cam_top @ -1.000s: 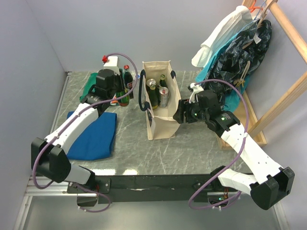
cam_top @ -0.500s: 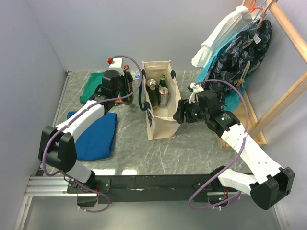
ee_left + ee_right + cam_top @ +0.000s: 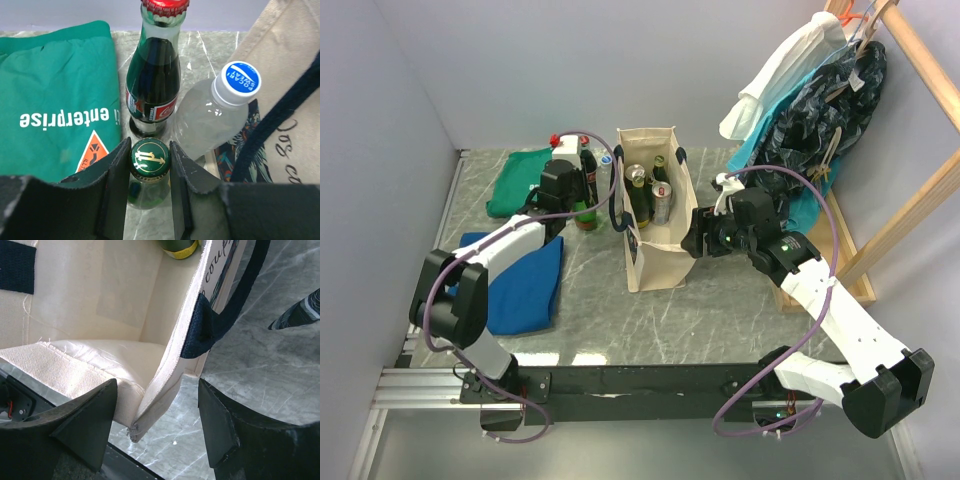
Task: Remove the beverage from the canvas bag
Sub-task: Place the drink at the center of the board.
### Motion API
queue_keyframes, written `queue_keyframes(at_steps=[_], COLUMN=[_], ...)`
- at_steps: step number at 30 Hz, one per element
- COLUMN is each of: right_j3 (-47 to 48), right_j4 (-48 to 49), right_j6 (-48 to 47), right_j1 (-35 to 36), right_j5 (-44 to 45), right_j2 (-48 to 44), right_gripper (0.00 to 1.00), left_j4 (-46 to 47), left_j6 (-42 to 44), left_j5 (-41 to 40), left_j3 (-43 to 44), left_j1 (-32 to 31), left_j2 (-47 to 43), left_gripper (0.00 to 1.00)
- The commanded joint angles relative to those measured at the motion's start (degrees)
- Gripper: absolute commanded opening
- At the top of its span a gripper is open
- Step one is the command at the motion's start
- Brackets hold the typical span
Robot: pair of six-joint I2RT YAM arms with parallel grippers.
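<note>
Left arm moved toward the bag; right arm unchanged.
I saw the left gripper (image 3: 150,150), clenched on the green-capped bottle (image 3: 149,159), end nearer the canvas bag (image 3: 655,262) at mid-desk (image 3: 720,310); the right gripper (image 3: 155,390) stayed spread astride the bag's right wall.

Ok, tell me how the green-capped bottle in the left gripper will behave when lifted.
The green-capped bottle looks like glass, so probably heavy for its size and breakable. The left gripper holds only its capped top, so it may swing or slip. Tall and slim, it could tip against the cola bottle beside it.
</note>
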Motion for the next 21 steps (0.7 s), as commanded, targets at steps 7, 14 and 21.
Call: queue_keyframes(at_steps=[7, 14, 21], right_j3=[0.19, 0.11, 0.11], right_j4=[0.01, -0.16, 0.19], right_j6=[-2.06, -1.8, -1.71], right_j1=[0.35, 0.27, 0.35], right_j5=[1.65, 1.91, 1.74], right_j2=[0.34, 0.43, 0.95], right_gripper=[0.72, 0.72, 0.72], left_j4=[15.14, 14.71, 16.37], left_j6=[-0.41, -0.15, -0.06], left_j5=[-1.1, -1.27, -1.36], left_j3=[2.82, 3.53, 2.3], left_j1=[0.15, 0.15, 0.15], left_j2=[0.82, 2.05, 2.5], left_gripper=[0.01, 0.01, 0.01])
